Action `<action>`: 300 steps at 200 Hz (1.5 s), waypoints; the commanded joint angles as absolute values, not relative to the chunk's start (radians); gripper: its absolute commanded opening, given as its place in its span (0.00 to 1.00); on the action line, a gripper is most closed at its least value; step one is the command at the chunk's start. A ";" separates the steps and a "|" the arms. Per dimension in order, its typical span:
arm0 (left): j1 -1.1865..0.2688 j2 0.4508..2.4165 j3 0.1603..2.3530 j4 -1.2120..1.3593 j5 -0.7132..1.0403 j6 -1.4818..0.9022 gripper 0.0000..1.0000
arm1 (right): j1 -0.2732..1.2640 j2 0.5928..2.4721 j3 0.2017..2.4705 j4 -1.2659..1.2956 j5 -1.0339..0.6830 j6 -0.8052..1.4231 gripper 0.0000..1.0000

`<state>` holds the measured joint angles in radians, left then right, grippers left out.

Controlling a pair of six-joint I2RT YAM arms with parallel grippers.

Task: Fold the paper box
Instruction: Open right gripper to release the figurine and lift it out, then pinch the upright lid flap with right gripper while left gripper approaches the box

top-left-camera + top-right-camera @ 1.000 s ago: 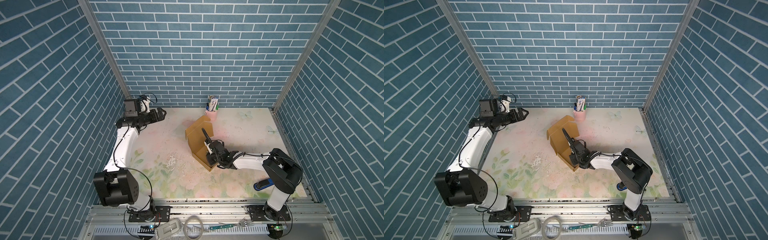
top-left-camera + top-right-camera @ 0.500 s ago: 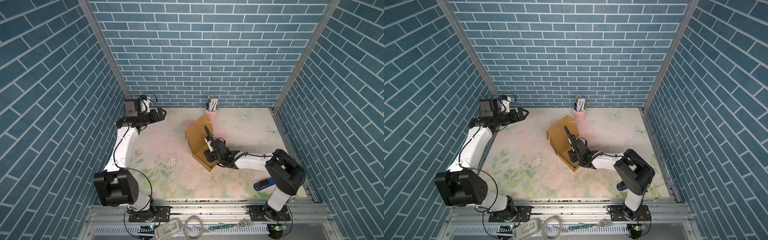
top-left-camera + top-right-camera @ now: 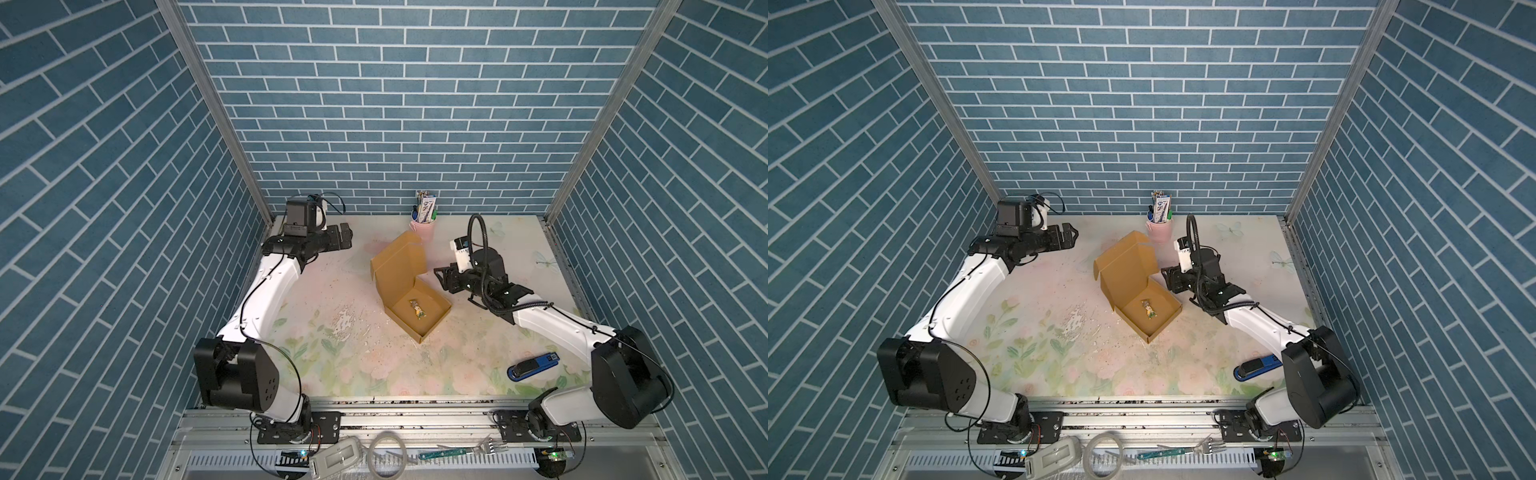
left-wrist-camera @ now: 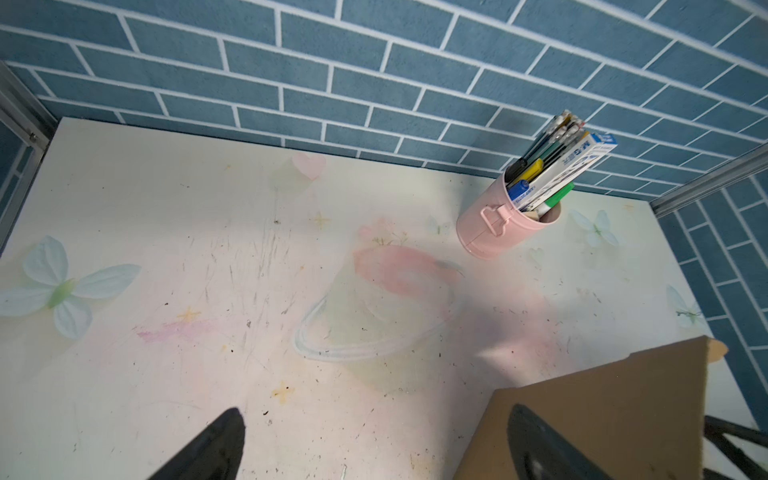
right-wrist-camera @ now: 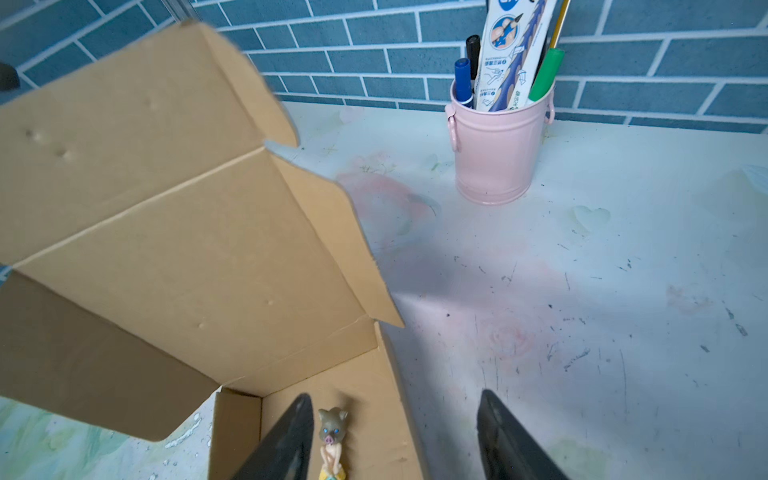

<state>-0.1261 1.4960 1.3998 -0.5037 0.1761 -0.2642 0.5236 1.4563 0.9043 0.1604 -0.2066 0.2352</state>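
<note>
Paper box sat mid-surface, lid raised, boar-head figurine inside; right hand spread empty just beside it, left hand spread, well apart.

A pale surface printed with faint flowers fills most of the frame, scuffed with dark marks, and a white butterfly print sits at the left edge. A blue brick wall runs across the top. In the upper right stands a pink pot, upright and packed with pens and a blue-and-white carton. A flat panel of the cardboard box rises in the lower right corner. The left tool shows as two dark fingers at the bottom edge, spread wide with bare surface between them; the right-hand one overlaps the cardboard, contact unclear.
</note>
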 commanded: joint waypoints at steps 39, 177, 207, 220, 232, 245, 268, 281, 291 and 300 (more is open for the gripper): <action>-0.139 1.372 1.255 -0.612 0.151 -0.371 0.98 | 0.426 1.632 1.197 -0.075 -0.618 -0.055 0.62; -0.170 1.232 1.082 -0.687 0.328 -0.496 0.96 | 0.446 1.860 1.547 -0.336 -0.665 -0.289 0.58; -0.171 1.227 1.072 -0.680 0.340 -0.502 0.96 | 0.466 1.895 1.603 -0.377 -0.639 -0.310 0.56; -0.170 1.224 1.069 -0.679 0.336 -0.500 0.96 | 0.474 1.908 1.624 -0.388 -0.635 -0.313 0.55; -0.170 1.223 1.065 -0.679 0.337 -0.498 0.96 | 0.485 1.918 1.643 -0.398 -0.627 -0.318 0.52; -0.171 1.223 1.059 -0.669 0.343 -0.501 0.96 | 0.495 1.928 1.656 -0.401 -0.608 -0.322 0.48; -0.172 1.223 1.052 -0.660 0.347 -0.506 0.96 | 0.512 1.946 1.681 -0.414 -0.580 -0.328 0.37; -0.171 1.222 1.049 -0.658 0.348 -0.507 0.96 | 0.518 1.947 1.687 -0.421 -0.559 -0.335 0.30; -0.172 1.220 1.047 -0.656 0.349 -0.509 0.96 | 0.522 1.945 1.685 -0.419 -0.544 -0.336 0.23; -0.171 1.219 1.044 -0.654 0.350 -0.512 0.96 | 0.523 1.941 1.682 -0.415 -0.538 -0.336 0.20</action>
<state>-0.1642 1.2392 1.0592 -0.6724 0.3416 -0.5060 0.5137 1.9335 1.6596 -0.3862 -0.5777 -0.2855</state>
